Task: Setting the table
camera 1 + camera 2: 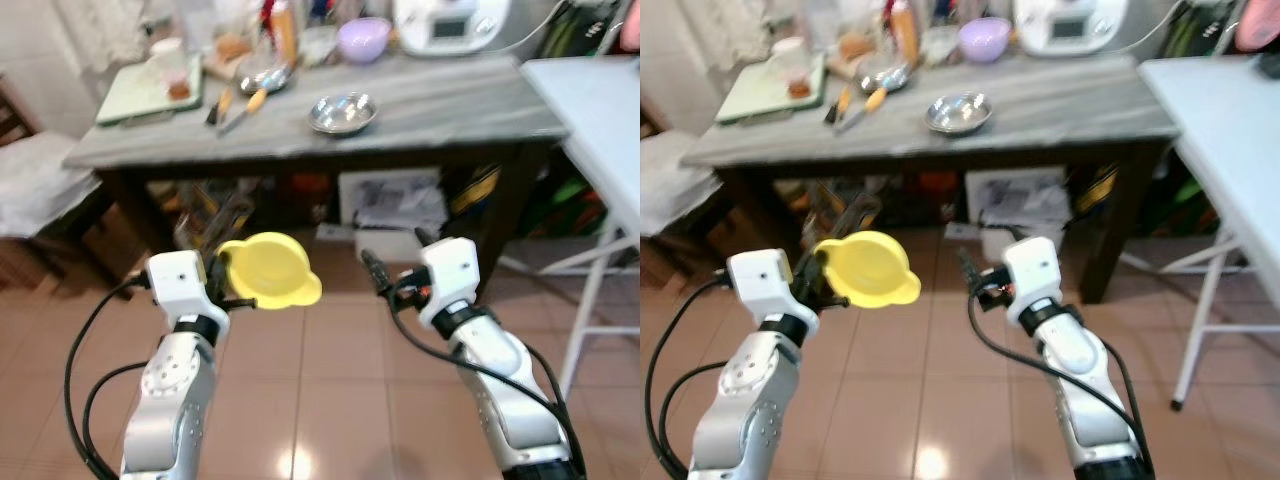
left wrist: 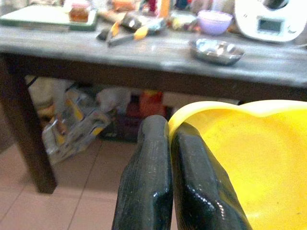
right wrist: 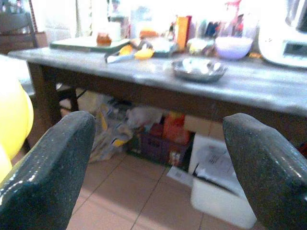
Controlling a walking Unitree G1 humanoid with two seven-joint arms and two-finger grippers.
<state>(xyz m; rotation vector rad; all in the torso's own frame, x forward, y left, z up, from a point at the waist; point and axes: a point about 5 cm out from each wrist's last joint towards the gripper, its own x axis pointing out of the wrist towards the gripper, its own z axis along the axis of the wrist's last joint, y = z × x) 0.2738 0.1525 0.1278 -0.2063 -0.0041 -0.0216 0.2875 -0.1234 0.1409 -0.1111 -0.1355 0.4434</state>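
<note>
The left gripper (image 1: 222,283) pinches the rim of a bright yellow plastic bowl (image 1: 270,270), its two black fingers (image 2: 146,187) pressed together on the edge, the glossy, spouted bowl jutting beyond the fingertips. Beside it, the right gripper (image 1: 394,262) hangs with fingers spread wide, holding nothing. Ahead stands a grey wooden table (image 1: 450,105) bearing a steel bowl (image 1: 342,113).

Yellow bowl (image 1: 270,270) pinched by left pincer (image 1: 222,282).
</note>
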